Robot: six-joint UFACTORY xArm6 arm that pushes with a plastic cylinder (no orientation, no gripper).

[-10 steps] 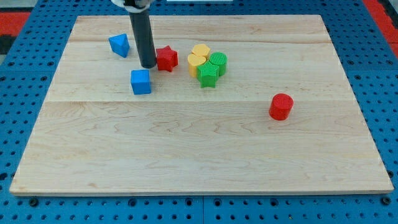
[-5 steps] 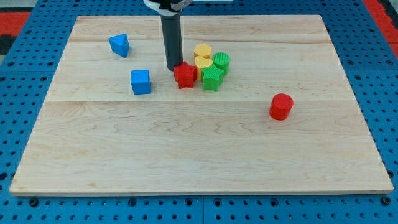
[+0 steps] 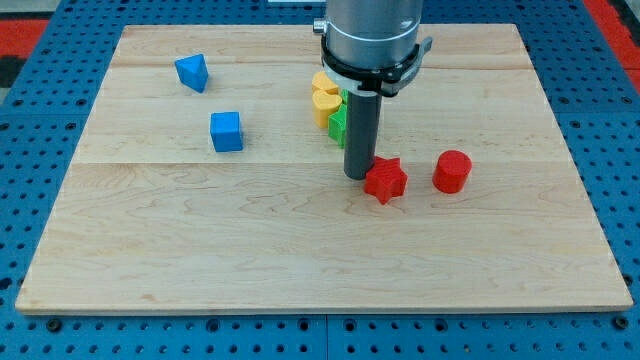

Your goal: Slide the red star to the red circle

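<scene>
The red star lies on the wooden board, right of centre. The red circle, a short cylinder, stands just to the star's right with a small gap between them. My tip rests on the board touching the star's upper left side. The rod rises from there and hides part of the blocks behind it.
A cluster of yellow blocks and green blocks sits just above my tip, partly hidden by the rod. A blue cube and a blue triangular block lie at the view's upper left.
My tip has pushed the red star down and to the right, from beside the yellow and green cluster to close beside the red circle. The cluster shifted slightly.
</scene>
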